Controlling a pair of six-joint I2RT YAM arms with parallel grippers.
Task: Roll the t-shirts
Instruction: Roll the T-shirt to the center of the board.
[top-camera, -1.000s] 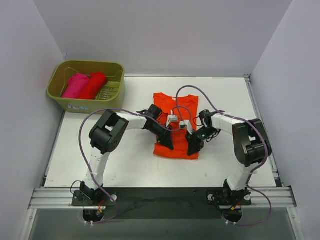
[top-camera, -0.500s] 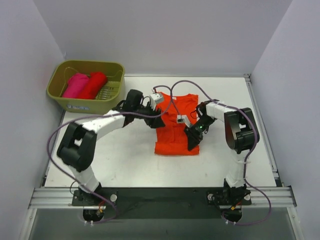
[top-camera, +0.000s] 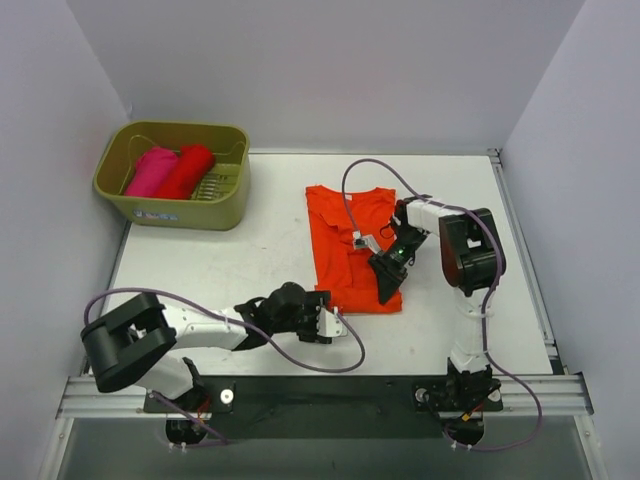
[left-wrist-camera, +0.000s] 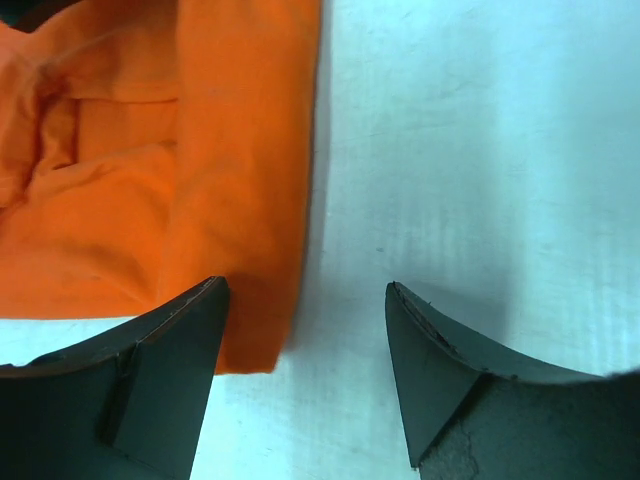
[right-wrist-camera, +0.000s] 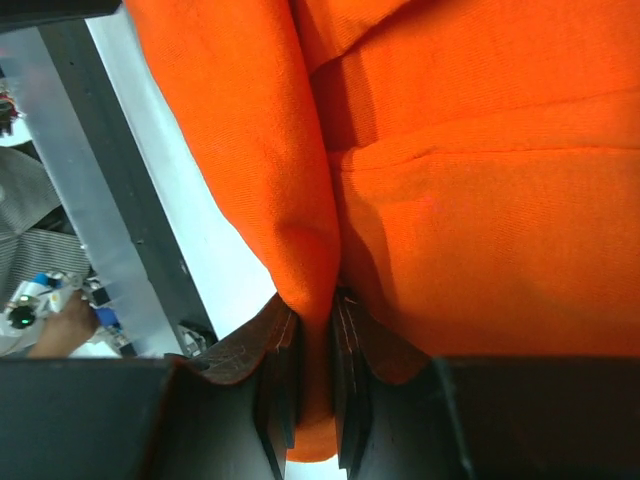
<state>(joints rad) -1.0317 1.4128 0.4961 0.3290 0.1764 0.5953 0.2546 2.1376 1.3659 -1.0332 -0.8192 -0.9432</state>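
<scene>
Item under work: a soft cloth, short-sleeved orange-red t-shirt, flat on the white table near its middle; sides folded in to a narrow strip, collar at the far end, hem toward the arms
Finished items: a magenta pink t-shirt and a deeper red t-shirt lie side by side as bundles, apparently rolled, inside the olive-green plastic basket at the far left corner
Left gripper: low over the table at the near left hem corner; jaws spread wide, one finger over the corner cloth, the other over bare table; nothing gripped
Right gripper: at the near right edge of the orange-red t-shirt; jaws pressed together, pinching a raised fold of the cloth
Step in hand: judged to be taking hold of the hem to start the roll; right side secured, left side not yet
Next move calls for: the left gripper to close on the hem corner, level with the right, then both to turn the hem over toward the collar together
Risk: an uneven hold would likely skew the roll or leave it loose
</scene>
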